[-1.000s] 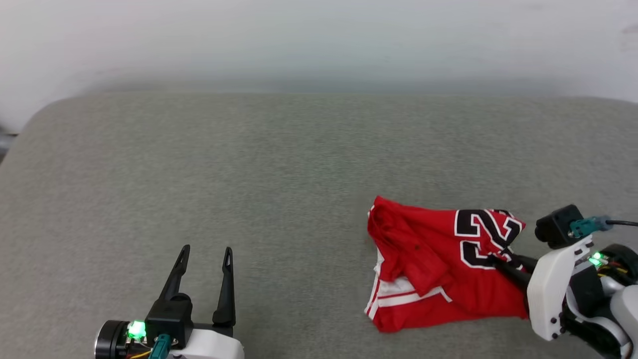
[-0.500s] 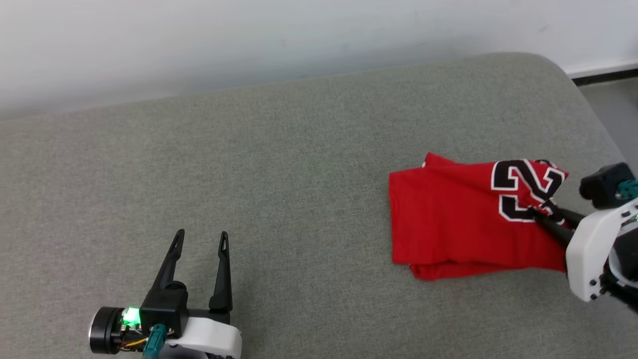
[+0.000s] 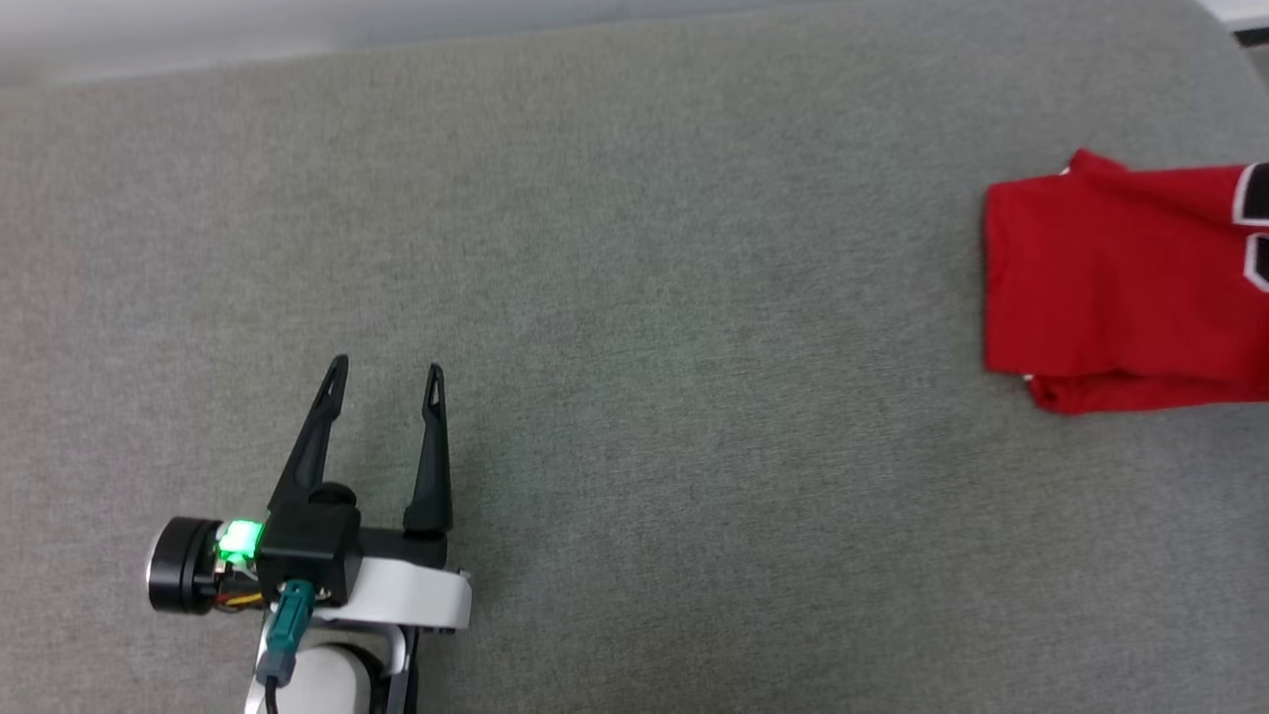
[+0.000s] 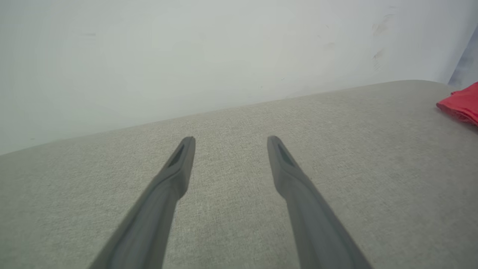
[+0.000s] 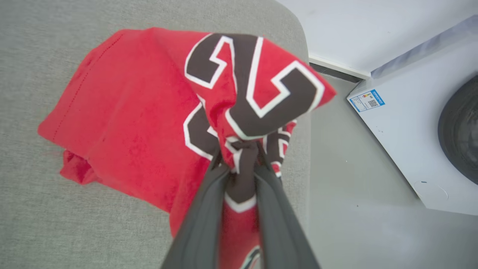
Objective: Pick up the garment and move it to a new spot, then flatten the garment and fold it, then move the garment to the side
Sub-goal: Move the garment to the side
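Note:
The garment (image 3: 1120, 278) is a red jersey, folded and lying at the right edge of the grey cushion, running out of the head view. In the right wrist view my right gripper (image 5: 239, 153) is shut on a bunched fold of the garment (image 5: 142, 123) at its black-and-white number, lifting that part. My left gripper (image 3: 382, 372) stands open above the cushion at the lower left, far from the shirt, nothing between its fingers. The left wrist view shows the left gripper (image 4: 229, 140) open and a red corner of the garment (image 4: 461, 104) at far right.
The grey cushion (image 3: 634, 297) spreads wide to the left of the shirt. Its right edge drops to a grey floor (image 5: 336, 179), where a white washing machine (image 5: 410, 123) stands. A pale wall (image 4: 186, 56) runs behind the cushion.
The head camera has swung, so the shirt now sits at the view's right edge. The right gripper has dragged the garment toward the cushion's right end, still gripping it. The left gripper stays open.

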